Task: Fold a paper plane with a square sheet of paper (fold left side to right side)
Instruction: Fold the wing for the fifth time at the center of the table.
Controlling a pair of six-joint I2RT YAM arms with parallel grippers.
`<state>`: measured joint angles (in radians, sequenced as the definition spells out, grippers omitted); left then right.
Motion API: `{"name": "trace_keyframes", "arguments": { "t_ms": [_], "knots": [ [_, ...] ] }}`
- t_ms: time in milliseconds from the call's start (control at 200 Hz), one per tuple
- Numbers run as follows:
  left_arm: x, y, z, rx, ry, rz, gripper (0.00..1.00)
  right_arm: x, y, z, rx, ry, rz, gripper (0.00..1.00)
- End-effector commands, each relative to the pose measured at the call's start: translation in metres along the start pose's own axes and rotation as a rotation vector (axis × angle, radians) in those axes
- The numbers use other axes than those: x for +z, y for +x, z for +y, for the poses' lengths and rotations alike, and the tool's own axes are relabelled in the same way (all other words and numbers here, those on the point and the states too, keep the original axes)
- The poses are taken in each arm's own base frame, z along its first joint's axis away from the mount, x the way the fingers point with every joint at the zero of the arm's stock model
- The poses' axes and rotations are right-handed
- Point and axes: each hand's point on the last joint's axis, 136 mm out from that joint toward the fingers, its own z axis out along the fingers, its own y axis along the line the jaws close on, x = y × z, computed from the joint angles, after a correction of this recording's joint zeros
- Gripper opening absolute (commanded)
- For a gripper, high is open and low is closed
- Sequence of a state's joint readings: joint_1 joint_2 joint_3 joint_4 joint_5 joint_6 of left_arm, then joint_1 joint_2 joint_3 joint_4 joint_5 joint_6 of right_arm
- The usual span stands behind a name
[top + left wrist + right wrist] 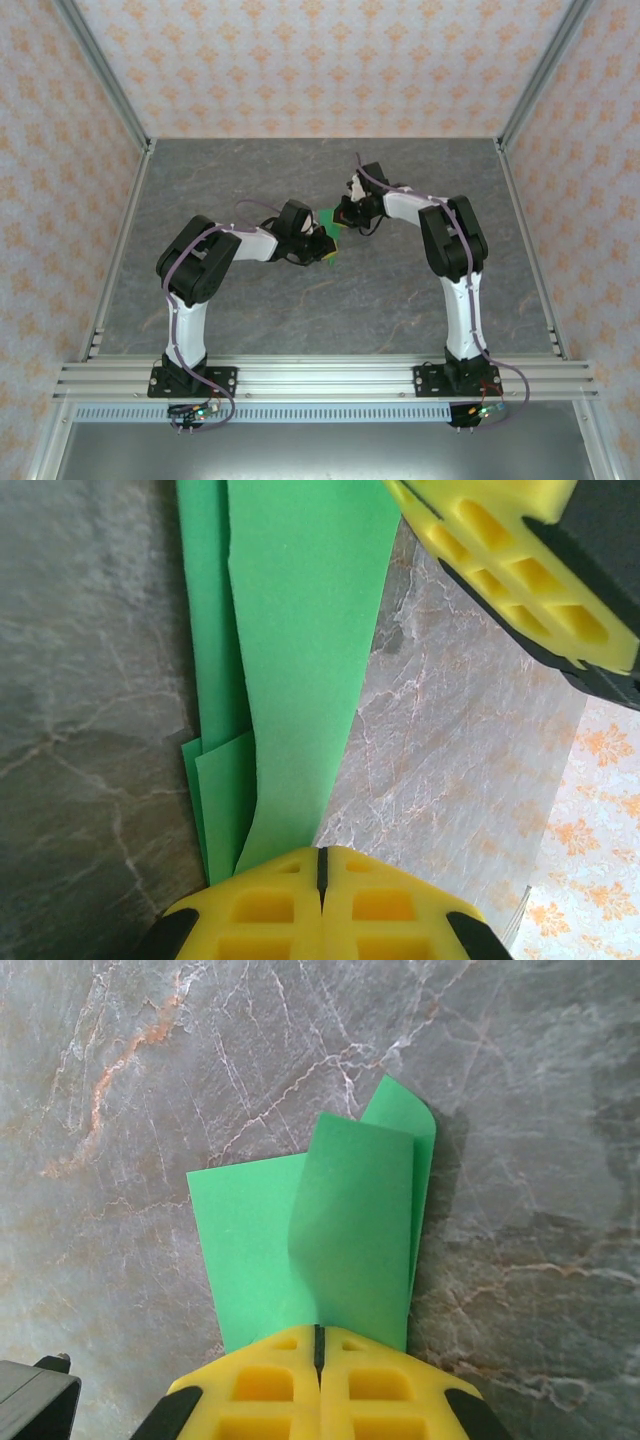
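Note:
The square sheet of paper (328, 221) is bright green and folded into overlapping layers at the middle of the table, between the two arms. In the left wrist view the paper (300, 630) is a long strip whose top layer curves up into my left gripper (320, 865), which is shut on its near end. In the right wrist view the paper (350, 1230) has a raised, curled flap running into my right gripper (318, 1340), shut on it. From above, the left gripper (328, 255) and right gripper (338, 222) nearly meet. The right gripper's yellow fingers (500, 560) hang over the strip's far end.
The grey marbled table (300, 320) is bounded by patterned walls (60, 200) on three sides, with aluminium posts (105, 70) in the back corners. A metal rail (320, 378) carrying both arm bases runs along the near edge. A dark arm part (35, 1400) shows at the lower left.

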<state>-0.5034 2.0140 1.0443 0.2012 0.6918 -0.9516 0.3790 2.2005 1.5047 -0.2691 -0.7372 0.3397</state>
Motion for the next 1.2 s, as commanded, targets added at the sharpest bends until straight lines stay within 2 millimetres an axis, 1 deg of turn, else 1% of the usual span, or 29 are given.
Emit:
{"name": "trace_keyframes", "arguments": {
  "t_ms": [0, 220, 626, 716, 766, 816, 911, 1006, 1066, 1116, 1196],
  "knots": [
    [0.006, 0.032, 0.090, -0.144, -0.278, 0.076, 0.00, -0.003, -0.034, -0.046, 0.020, 0.118, -0.098, 0.00],
    [0.007, 0.032, 0.092, -0.146, -0.281, 0.078, 0.00, -0.006, -0.051, -0.046, 0.024, 0.117, -0.114, 0.00],
    [0.007, 0.032, 0.091, -0.144, -0.279, 0.079, 0.00, -0.009, -0.083, -0.062, 0.062, 0.136, -0.143, 0.00],
    [0.007, 0.032, 0.090, -0.142, -0.276, 0.077, 0.00, -0.008, -0.089, -0.062, 0.063, 0.134, -0.145, 0.00],
    [0.007, 0.031, 0.089, -0.142, -0.273, 0.077, 0.00, -0.010, -0.092, -0.059, 0.060, 0.126, -0.152, 0.00],
    [0.007, 0.030, 0.087, -0.135, -0.269, 0.075, 0.00, -0.016, -0.096, -0.053, 0.052, 0.119, -0.167, 0.00],
    [0.006, 0.029, 0.084, -0.131, -0.261, 0.070, 0.00, -0.037, -0.099, -0.040, 0.028, 0.121, -0.205, 0.00],
    [0.006, 0.028, 0.081, -0.128, -0.250, 0.068, 0.00, -0.060, -0.095, -0.025, 0.005, 0.108, -0.239, 0.00],
    [0.007, 0.028, 0.080, -0.126, -0.246, 0.067, 0.00, -0.072, -0.089, -0.016, -0.004, 0.093, -0.256, 0.00],
    [0.007, 0.027, 0.078, -0.124, -0.240, 0.066, 0.00, -0.080, -0.081, -0.008, -0.011, 0.082, -0.257, 0.00],
    [0.007, 0.026, 0.076, -0.120, -0.234, 0.066, 0.00, -0.081, -0.061, 0.007, -0.021, 0.039, -0.228, 0.00]
  ]
}}
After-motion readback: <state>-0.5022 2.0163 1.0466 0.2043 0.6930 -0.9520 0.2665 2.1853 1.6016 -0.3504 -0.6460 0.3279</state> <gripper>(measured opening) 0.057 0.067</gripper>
